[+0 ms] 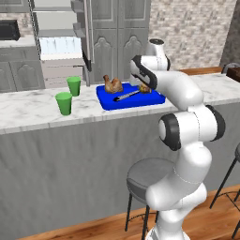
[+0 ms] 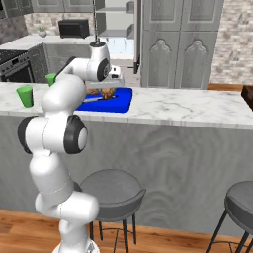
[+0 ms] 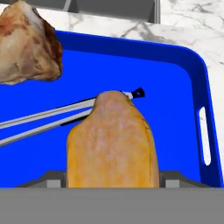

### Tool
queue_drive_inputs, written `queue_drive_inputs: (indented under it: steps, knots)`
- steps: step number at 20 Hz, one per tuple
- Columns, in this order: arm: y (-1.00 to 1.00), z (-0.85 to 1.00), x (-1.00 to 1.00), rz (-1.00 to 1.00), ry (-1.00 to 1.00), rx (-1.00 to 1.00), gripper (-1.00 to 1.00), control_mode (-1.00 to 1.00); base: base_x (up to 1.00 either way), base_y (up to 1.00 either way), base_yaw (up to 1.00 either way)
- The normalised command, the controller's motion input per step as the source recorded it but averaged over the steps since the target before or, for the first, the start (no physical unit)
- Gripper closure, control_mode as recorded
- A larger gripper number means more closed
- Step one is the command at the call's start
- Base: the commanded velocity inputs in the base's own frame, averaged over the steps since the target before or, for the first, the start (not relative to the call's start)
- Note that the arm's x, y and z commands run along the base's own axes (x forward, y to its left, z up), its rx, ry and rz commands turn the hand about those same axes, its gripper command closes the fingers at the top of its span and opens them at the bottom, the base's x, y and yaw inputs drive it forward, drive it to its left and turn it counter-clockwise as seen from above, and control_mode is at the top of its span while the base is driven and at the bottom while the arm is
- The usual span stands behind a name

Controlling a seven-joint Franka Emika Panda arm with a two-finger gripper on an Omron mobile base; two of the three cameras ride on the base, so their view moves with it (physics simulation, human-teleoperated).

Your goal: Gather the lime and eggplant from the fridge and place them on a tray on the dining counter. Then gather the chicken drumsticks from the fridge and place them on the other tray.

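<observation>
A blue tray (image 1: 110, 102) (image 2: 123, 105) (image 3: 175, 87) lies on the marble dining counter (image 1: 28, 112). One browned chicken drumstick (image 1: 112, 85) (image 3: 26, 43) rests on the tray's far left part. My gripper (image 1: 145, 87) (image 2: 105, 92) (image 3: 113, 180) hangs just over the tray's right part, shut on a second, paler chicken drumstick (image 1: 144, 88) (image 3: 111, 140) that stands between its fingers. Metal tongs (image 1: 126, 96) (image 3: 43, 118) lie across the tray beneath it. The fridge (image 1: 56, 47) (image 2: 116, 29) stands open behind the counter. The lime and eggplant are out of view.
Two green cups (image 1: 73, 86) (image 1: 63, 103) stand on the counter left of the tray. A dark object (image 1: 233, 71) (image 2: 247, 94) sits at the counter's far right end. Grey stools (image 1: 150, 176) (image 2: 111, 190) stand in front of the counter beside my base.
</observation>
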Motion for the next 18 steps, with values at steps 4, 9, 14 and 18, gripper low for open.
queue_drive_inputs:
  steps: [4, 9, 14, 18]
  knots:
    - [0.0, -0.08, 0.06, 0.0, 0.0, 0.0, 1.0, -1.0, 0.0, 0.0, 0.0]
    - [0.0, -0.14, 0.11, 0.0, 0.0, 0.0, 1.0, -1.0, 0.0, 0.0, 0.0]
    - [0.0, -0.15, 0.13, 0.0, 0.0, 0.0, 1.0, -1.0, 0.0, 0.0, 0.0]
    - [0.0, -0.12, 0.13, 0.0, 0.0, 0.0, 1.0, -1.0, 0.0, 0.0, 0.0]
